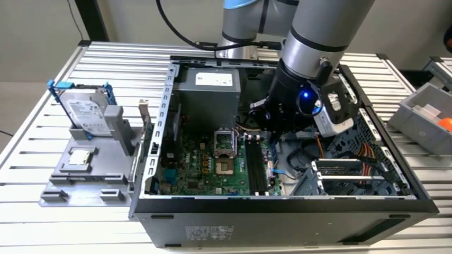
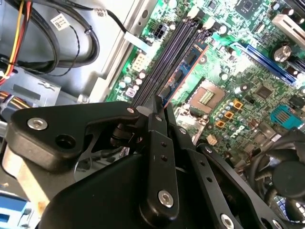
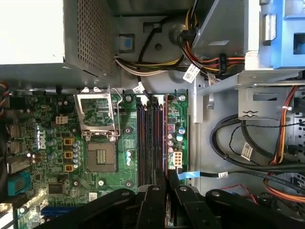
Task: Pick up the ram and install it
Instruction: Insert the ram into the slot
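Note:
My gripper (image 1: 272,132) reaches down into the open computer case (image 1: 282,203), over the dark memory slots (image 1: 258,164) of the green motherboard. In the second wrist view the black fingers (image 2: 159,107) come together on one end of the ram (image 2: 187,67), a thin blue-green stick with dark chips standing on edge along the slots (image 2: 174,45). In the first wrist view the gripper (image 3: 166,179) sits at the near end of the slots (image 3: 150,138), beside the processor socket (image 3: 100,157). I cannot tell whether the ram is seated in a slot.
A hard drive (image 1: 88,114) in a blue frame and a small square processor chip (image 1: 79,157) rest on a grey fixture (image 1: 84,185) at the exterior view's left. The power supply (image 1: 208,98), cable bundles (image 3: 248,148) and drive cage (image 1: 353,172) crowd the case. A grey bin (image 1: 427,111) stands at the right.

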Available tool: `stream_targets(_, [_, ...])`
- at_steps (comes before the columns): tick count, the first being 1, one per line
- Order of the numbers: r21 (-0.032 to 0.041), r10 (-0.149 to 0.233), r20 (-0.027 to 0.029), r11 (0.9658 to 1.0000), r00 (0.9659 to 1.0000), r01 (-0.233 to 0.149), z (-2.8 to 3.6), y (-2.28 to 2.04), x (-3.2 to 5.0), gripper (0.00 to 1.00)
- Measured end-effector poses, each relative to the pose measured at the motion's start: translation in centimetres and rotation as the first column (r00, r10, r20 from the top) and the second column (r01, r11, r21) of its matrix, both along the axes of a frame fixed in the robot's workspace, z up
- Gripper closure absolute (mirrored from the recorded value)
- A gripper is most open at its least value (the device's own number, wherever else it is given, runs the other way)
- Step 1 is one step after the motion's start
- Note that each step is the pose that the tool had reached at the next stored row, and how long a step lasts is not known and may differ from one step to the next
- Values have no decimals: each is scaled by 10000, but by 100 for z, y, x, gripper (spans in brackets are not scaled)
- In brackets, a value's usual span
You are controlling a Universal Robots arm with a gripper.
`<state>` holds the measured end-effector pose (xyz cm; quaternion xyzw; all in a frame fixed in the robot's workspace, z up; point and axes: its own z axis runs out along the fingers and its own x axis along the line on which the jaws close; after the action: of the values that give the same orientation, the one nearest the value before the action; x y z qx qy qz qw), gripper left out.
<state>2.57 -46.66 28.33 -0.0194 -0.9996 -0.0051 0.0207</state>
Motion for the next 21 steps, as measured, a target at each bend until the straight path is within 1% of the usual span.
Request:
stream_targets(6, [3,-127,1,9999,9999,127,-53,-7,0,100])
stream_targets(11, [-11,-201,1,9998,9998,201,-71,-8,0,100])
stream_targets(16, [-10,-208,1,9998,9998,208,-73,-9,1,100])
stream_targets(21, [-11,-212,1,9998,9998,212,-93,-9,6,100])
